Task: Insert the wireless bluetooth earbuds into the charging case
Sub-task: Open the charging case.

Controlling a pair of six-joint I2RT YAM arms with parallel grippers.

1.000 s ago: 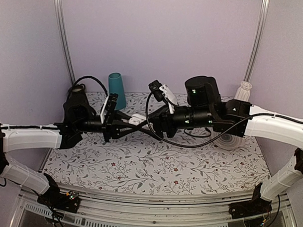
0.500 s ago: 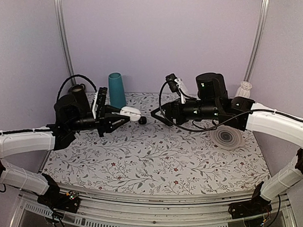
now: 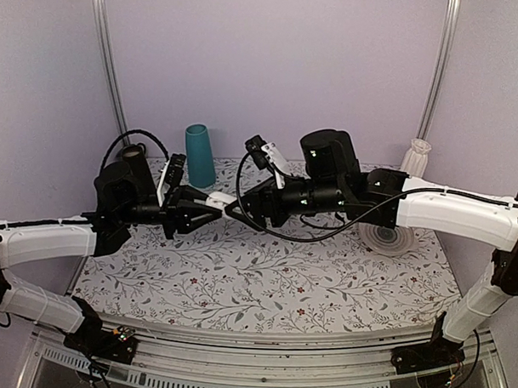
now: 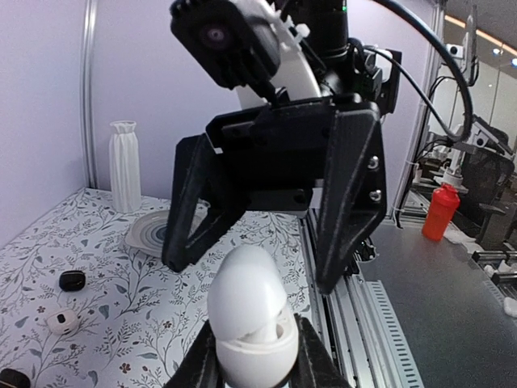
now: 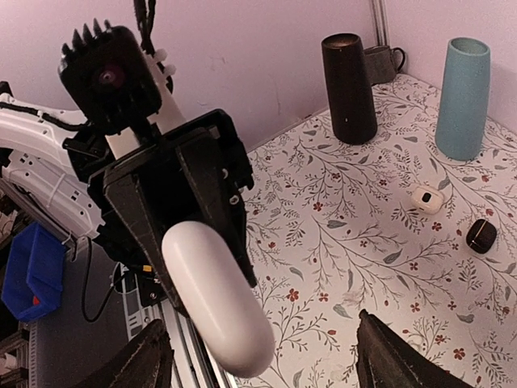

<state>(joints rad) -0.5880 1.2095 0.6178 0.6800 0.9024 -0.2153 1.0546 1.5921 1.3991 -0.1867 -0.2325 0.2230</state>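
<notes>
My left gripper (image 3: 209, 202) is shut on the white charging case (image 3: 220, 199) and holds it above the table's back middle. In the left wrist view the case (image 4: 249, 311) stands between the fingers with its lid ajar. My right gripper (image 3: 235, 207) is open and faces the case, with one finger (image 4: 349, 202) on each side of the lid end. In the right wrist view the case (image 5: 218, 295) points at the camera, between the open fingertips (image 5: 386, 360). No earbuds show clearly in any view.
A white round piece with a dark centre (image 5: 426, 199) and a black lump (image 5: 481, 235) lie on the cloth. A teal cup (image 3: 199, 155) and a dark cylinder (image 5: 349, 87) stand at the back left. A white vase (image 3: 416, 155) and a ringed plate (image 3: 387, 235) are at the right.
The arms drew apart half a second ago. My right gripper has since swung back left and now brackets the case. My left gripper has kept hold of the case.
</notes>
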